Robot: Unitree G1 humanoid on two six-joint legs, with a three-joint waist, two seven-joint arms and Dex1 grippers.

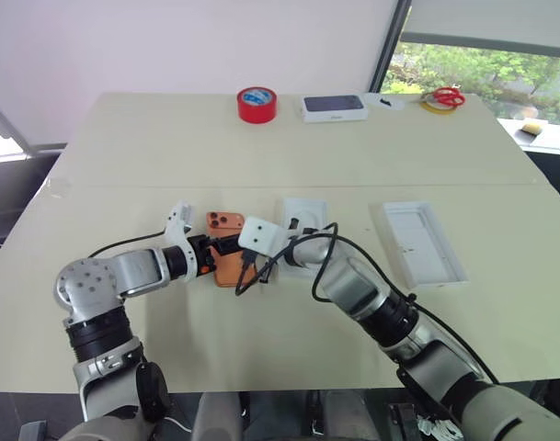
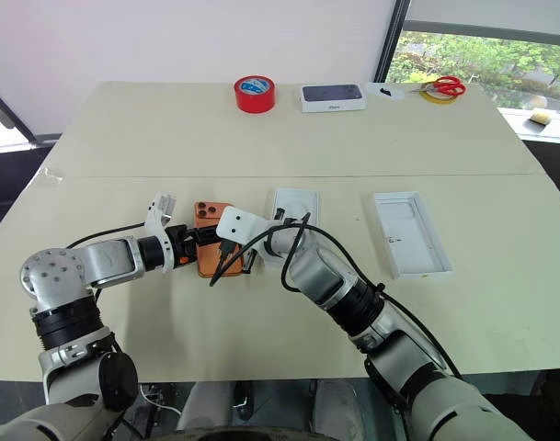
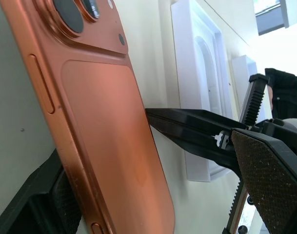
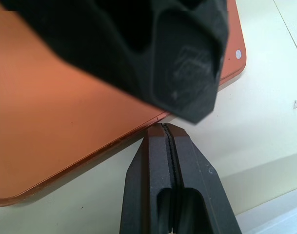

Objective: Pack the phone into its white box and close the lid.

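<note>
Orange phone [image 2: 209, 250] lies back-up on counter [image 2: 261, 138], just left of white box [image 2: 291, 217]. Our left claw [image 3: 153, 195] gapes wide round it w/o gripping; right claw [image 4: 168, 141], shut & empty, touches its edge. Risk: phone skids when we squeeze.

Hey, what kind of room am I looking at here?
Probably an office or lab workspace: a large cream table beside a window with trees outside, holding a roll of red tape, red scissors and a boxed phone.

L gripper [image 3: 153, 195] wide; R gripper [image 4: 168, 130] closed.
</note>
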